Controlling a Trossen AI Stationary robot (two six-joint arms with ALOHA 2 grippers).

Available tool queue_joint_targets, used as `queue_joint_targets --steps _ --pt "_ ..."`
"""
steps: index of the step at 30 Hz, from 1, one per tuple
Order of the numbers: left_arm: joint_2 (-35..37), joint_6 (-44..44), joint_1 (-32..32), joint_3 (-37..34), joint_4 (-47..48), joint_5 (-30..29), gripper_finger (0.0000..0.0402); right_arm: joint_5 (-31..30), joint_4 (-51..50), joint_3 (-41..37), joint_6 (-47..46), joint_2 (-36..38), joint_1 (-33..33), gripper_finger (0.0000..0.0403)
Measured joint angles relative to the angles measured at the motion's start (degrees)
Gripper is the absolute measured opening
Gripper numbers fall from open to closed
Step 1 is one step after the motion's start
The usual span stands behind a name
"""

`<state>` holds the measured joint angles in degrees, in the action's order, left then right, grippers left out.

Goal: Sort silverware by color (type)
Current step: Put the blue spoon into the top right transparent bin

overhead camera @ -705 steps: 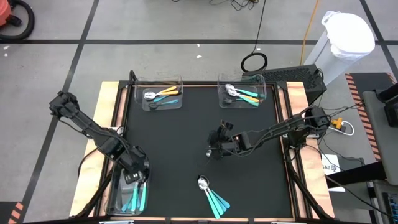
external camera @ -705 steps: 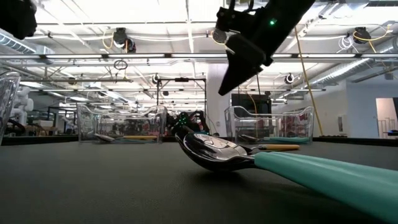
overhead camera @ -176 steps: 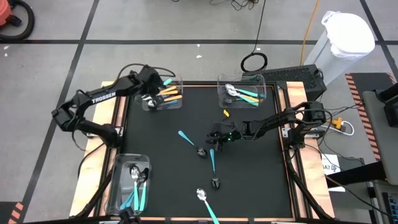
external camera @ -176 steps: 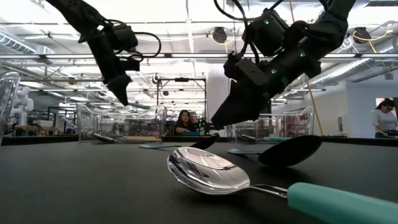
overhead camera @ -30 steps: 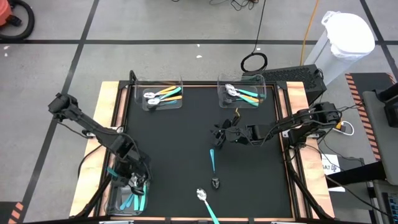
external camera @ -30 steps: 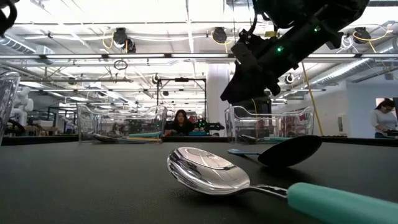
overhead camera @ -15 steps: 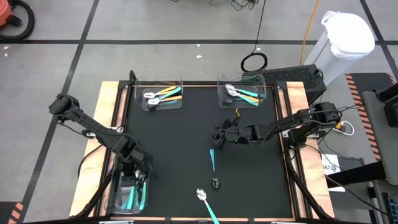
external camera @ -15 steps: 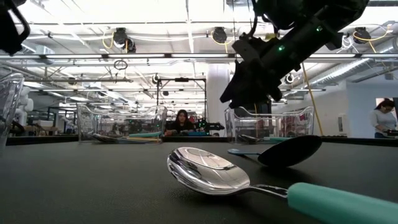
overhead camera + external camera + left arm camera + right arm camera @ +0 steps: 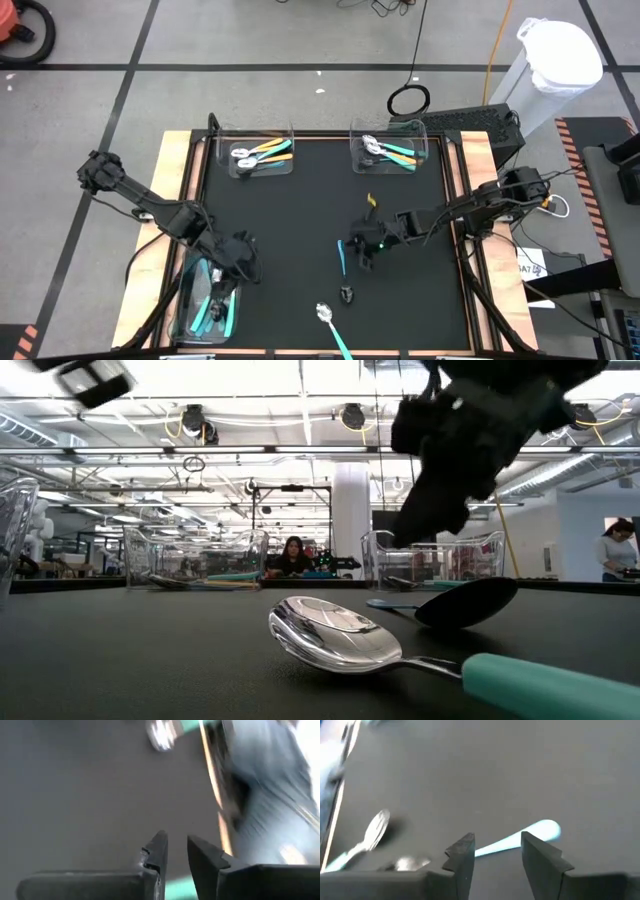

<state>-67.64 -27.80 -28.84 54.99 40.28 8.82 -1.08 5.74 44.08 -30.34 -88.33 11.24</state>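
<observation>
Mostly sorted: spoons sit in three clear bins, upper left, upper right, lower left. Two spoons remain lower centre on the counter. Right gripper jaws apart over the light-blue one; left gripper jaws slightly apart, empty.

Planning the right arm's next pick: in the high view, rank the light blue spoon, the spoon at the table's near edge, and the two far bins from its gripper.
1. light blue spoon, beside the right gripper
2. near-edge spoon
3. far right bin
4. far left bin
</observation>
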Motion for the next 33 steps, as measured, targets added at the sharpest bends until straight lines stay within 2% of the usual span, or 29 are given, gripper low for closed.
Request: queue_joint_targets --steps 3,6,9,13,18,21,24,29,33 --pt "-0.1 4.7 0.0 0.1 -7.6 -12.9 0.0073 -0.3 -3.9 3.0 10.0 -0.3 3.4 0.0144" --pt "-0.6 9.9 0.1 0.1 -14.9 -24.4 0.0073 -0.5 -9.3 5.9 25.4 -1.2 6.3 0.0147" --pt "-1.9 12.3 0.0 -0.2 -20.0 -32.0 0.0073 -0.5 -9.4 8.4 39.3 -2.7 8.1 0.0154" --pt "-4.7 14.9 0.9 -0.9 -25.7 -37.6 0.0073 -0.1 -9.8 12.4 53.6 -7.1 8.9 0.0162" --pt "-8.5 13.5 1.6 -0.9 -27.7 -43.9 0.0073 -0.3 -20.4 20.3 64.4 -14.1 8.9 0.0164" --pt "-10.3 13.3 1.9 -0.9 -28.9 -47.7 0.0073 -0.3 -29.5 25.2 67.1 -18.3 8.9 0.0163" --pt "-11.5 13.3 2.0 -1.0 -29.8 -50.7 0.0073 -0.2 -34.5 29.0 68.7 -21.4 8.8 0.0157" --pt "-12.4 13.2 2.0 -1.0 -29.4 -52.5 0.0073 0.4 -35.5 31.2 72.5 -24.7 8.1 0.0137" --pt "-12.3 13.1 2.1 -1.0 -29.4 -52.6 0.0073 4.5 -36.4 31.2 73.2 -25.0 6.2 0.0107"
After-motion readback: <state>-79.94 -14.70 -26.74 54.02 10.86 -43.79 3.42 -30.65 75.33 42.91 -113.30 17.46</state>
